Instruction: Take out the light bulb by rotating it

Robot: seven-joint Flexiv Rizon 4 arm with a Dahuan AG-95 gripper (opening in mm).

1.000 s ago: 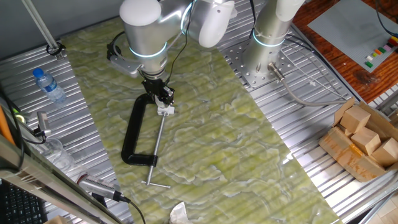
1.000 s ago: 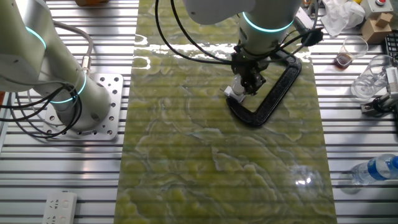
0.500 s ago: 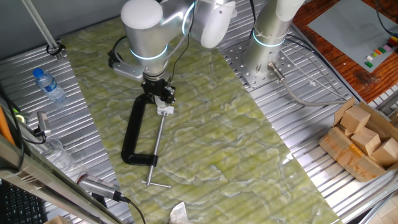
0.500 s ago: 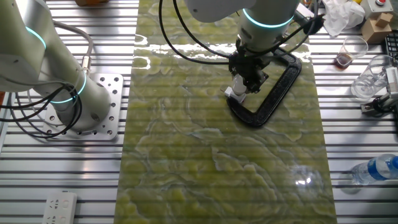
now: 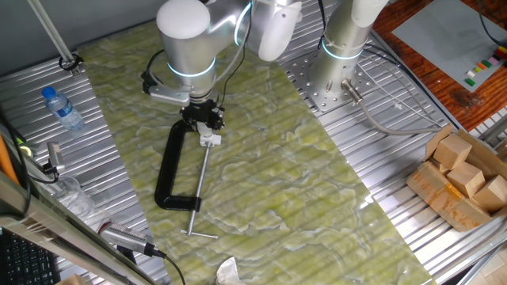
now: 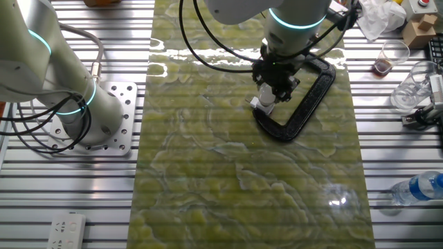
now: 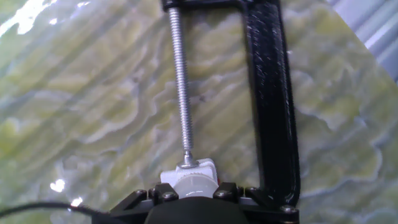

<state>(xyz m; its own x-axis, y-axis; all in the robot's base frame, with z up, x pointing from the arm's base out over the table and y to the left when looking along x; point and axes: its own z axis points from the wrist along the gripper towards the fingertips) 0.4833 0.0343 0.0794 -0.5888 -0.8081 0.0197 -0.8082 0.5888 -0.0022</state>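
The light bulb (image 7: 189, 186), white and frosted, sits between my gripper's black fingers (image 7: 157, 193) at the bottom of the hand view. Below it is the small white square socket piece (image 7: 190, 169), pressed by the screw (image 7: 181, 93) of the black C-clamp (image 7: 270, 112). My gripper (image 5: 204, 120) points straight down over the socket (image 5: 210, 139) at the top end of the clamp (image 5: 168, 170). In the other fixed view my gripper (image 6: 272, 86) covers the bulb above the socket (image 6: 261, 104), beside the clamp (image 6: 311, 97).
A clear bottle with a blue cap (image 5: 62, 108) stands on the left grating and shows in the other fixed view (image 6: 419, 188). A box of wooden blocks (image 5: 463, 178) stands at the right. A second arm's base (image 6: 90, 117) and plastic cups (image 6: 415, 86) flank the green mat.
My wrist has turned about its own vertical axis while staying over the socket. The clamp and socket have not moved.
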